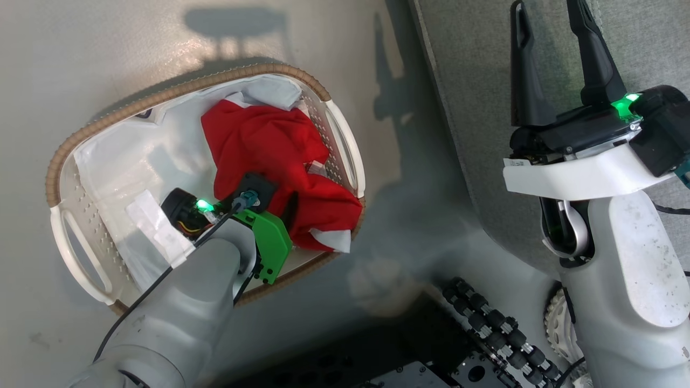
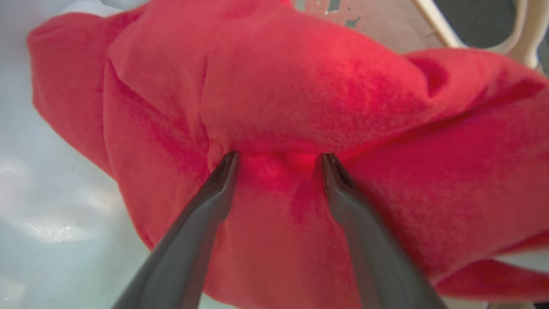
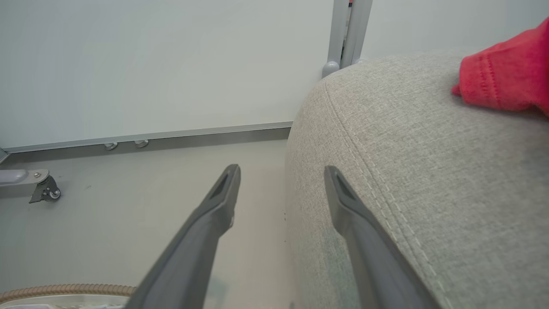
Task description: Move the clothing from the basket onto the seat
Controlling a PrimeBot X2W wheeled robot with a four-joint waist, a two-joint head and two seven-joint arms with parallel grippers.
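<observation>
The red clothing (image 1: pixel 264 145) lies crumpled in the right half of the white basket (image 1: pixel 178 89) with its brown woven rim. My left arm (image 1: pixel 215 258) reaches down into the basket. In the left wrist view my left gripper (image 2: pixel 279 161) is open, both tips just over the red clothing (image 2: pixel 300 86) with nothing gripped between them yet. My right gripper (image 1: pixel 545 16) hovers open and empty over the grey seat (image 1: pixel 485 81). In the right wrist view my right gripper (image 3: pixel 281 171) straddles the rounded edge of the seat (image 3: pixel 429 171), where a piece of red fabric (image 3: pixel 506 77) lies.
The basket's white liner (image 1: pixel 135 156) covers its left half. The basket stands on a pale floor (image 1: pixel 81 54) left of the seat. A white wall panel (image 3: pixel 171 64) and a caster (image 3: pixel 47 191) lie beyond. My wheeled base (image 1: pixel 485 323) is at the bottom.
</observation>
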